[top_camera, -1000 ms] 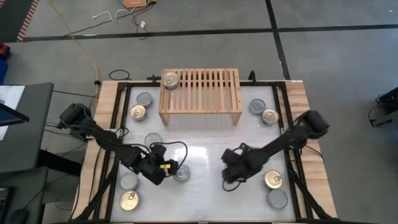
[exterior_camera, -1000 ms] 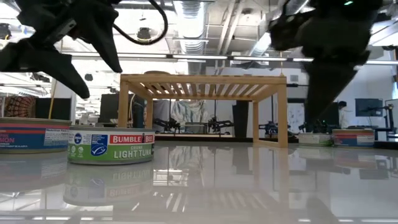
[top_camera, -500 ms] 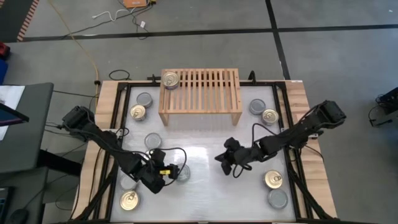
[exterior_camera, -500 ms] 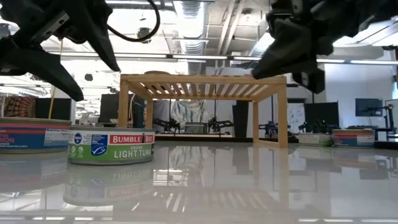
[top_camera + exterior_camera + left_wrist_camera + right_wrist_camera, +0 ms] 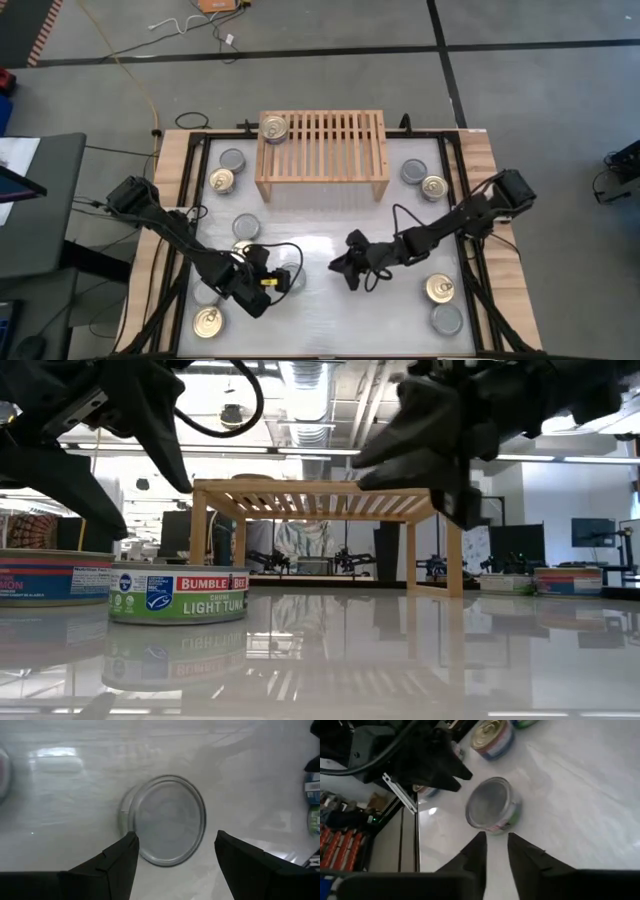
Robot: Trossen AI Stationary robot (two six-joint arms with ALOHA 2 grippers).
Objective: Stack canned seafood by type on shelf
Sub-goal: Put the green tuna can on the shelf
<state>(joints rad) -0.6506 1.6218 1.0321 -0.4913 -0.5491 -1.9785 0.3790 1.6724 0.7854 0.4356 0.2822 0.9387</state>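
Starting in front of the shelf [image 5: 320,145], off its left leg: see the left pincer [image 5: 278,282], spread wide and empty, poised above a silver-topped tin [image 5: 167,826] without touching it, going by the low view. Down the left wrist, find that tin framed between both fingers, a shade toward one, so directly under the pincer rather than ahead of it. Round, flat, lying top up; no long axis to line up with, so can be taken across any width. Moving on to the front of the shelf's middle, meet the right pincer [image 5: 340,268], parted only a little, gripping nothing, aimed at the same tin from the side and plainly farther off. Makes the left arm the nearer one, probably needing just a straight drop and a squeeze. Up on the shelf's far left corner, note one gold-topped tin [image 5: 273,128]; likely wants the silver one placed apart from it.
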